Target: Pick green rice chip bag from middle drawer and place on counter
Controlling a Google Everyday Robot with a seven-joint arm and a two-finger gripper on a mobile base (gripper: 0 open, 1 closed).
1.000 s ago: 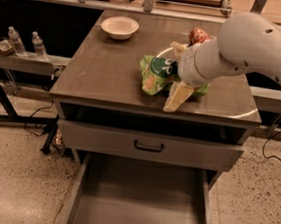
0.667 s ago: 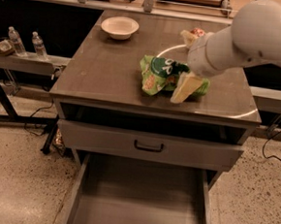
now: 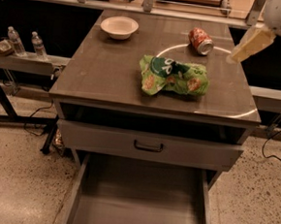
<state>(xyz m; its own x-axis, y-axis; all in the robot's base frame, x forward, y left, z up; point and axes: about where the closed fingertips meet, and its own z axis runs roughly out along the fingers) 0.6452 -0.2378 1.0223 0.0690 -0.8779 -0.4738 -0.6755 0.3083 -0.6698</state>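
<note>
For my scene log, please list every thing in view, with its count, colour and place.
crinkly green rice chip bag: one, bright green, middle of the counter
glossy rectangular counter: one, grey-brown, above the drawers
red-orange soda can: one, on its side, counter back right
round white bowl: one, counter back left
clear plastic water bottles: two, on the narrow side shelf, left
grey drawer front: one, dark handle, under the counter
wide shallow grey metal drawer: one, pulled out, bottom
robot claw: one, cream, top right, apart from the bag

Rice chip bag (image 3: 174,76) sits mid-counter (image 3: 104,77), can (image 3: 200,41) behind it, bowl (image 3: 119,26) back-left. Gripper (image 3: 248,45) hangs off the right edge.
</note>
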